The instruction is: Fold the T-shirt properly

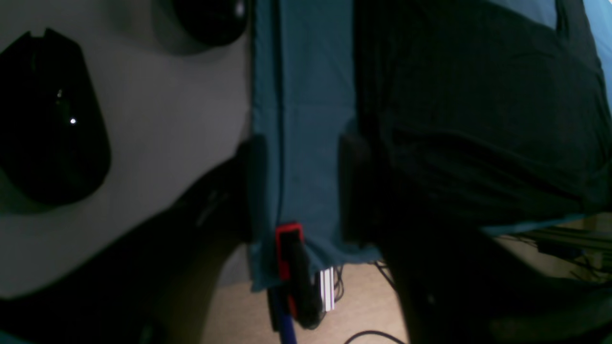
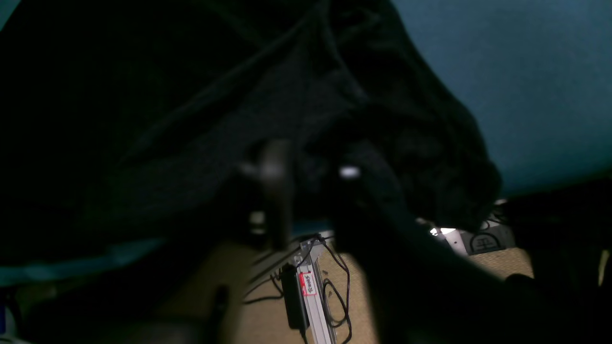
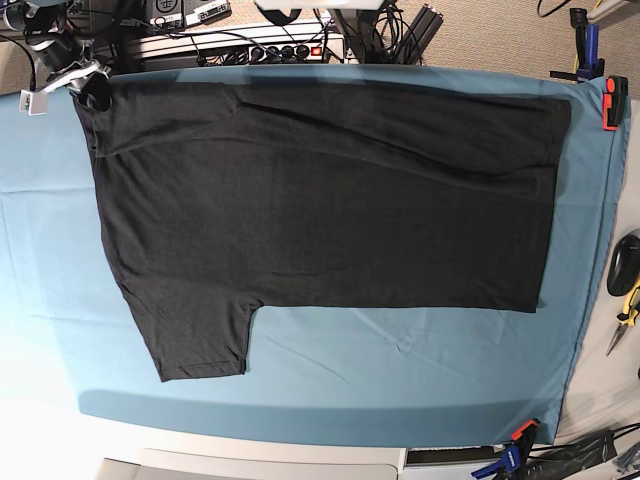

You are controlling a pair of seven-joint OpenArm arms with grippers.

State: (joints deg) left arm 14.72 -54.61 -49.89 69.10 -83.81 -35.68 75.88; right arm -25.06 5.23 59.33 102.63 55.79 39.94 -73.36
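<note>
I judge the shirt (image 3: 330, 200) soft and limp; right gripper (image 3: 85, 85) hovers above its far corner; left gripper (image 1: 301, 186) stands released.

My table has a blue-green cloth (image 3: 330, 380) spread flat over its top. Red clamps (image 3: 611, 102) pinch the cloth at the far edge and the near edge. A big dark T-shirt (image 3: 330, 200) lies right on the cloth. It is spread out wide, with one short sleeve poking toward the near side. Bare cloth shows all around the shirt.
</note>
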